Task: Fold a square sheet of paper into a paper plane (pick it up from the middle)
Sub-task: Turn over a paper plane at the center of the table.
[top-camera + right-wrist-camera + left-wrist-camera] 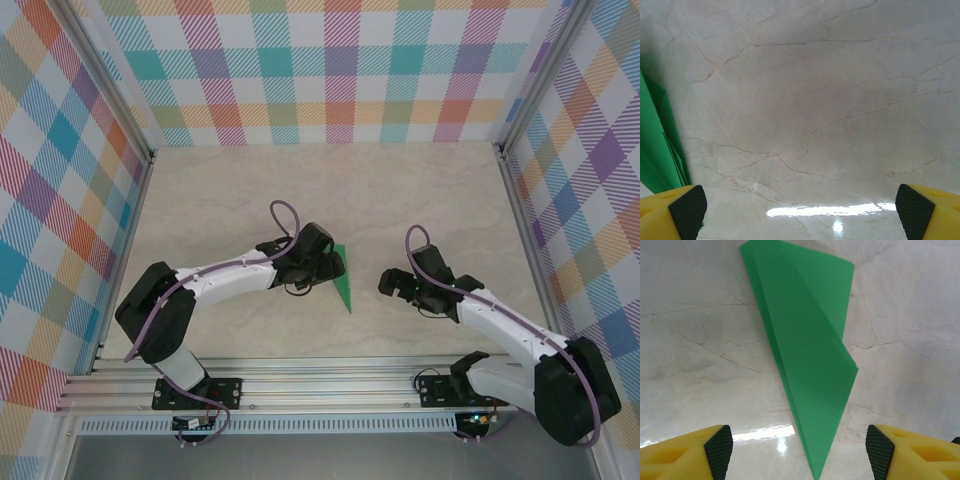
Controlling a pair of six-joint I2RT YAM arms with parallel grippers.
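Observation:
The bright green paper plane [343, 282] lies flat on the marble table, a slim folded dart with its tip toward the near edge. In the left wrist view the paper plane [810, 365] runs up the middle, tip at the bottom between the spread yellow fingers. My left gripper [799, 447] is open over the wide back part, touching nothing; from above my left gripper [335, 266] partly covers the plane's left side. My right gripper [392, 283] hovers open to the plane's right. In the right wrist view the paper plane [660, 145] shows at the left edge, beside my open right gripper [799, 210].
The marble tabletop [420, 200] stretches bare toward the back. Plaid walls [340, 70] with metal frame posts enclose the back and both sides. An aluminium rail [330, 385] carrying the arm bases runs along the near edge.

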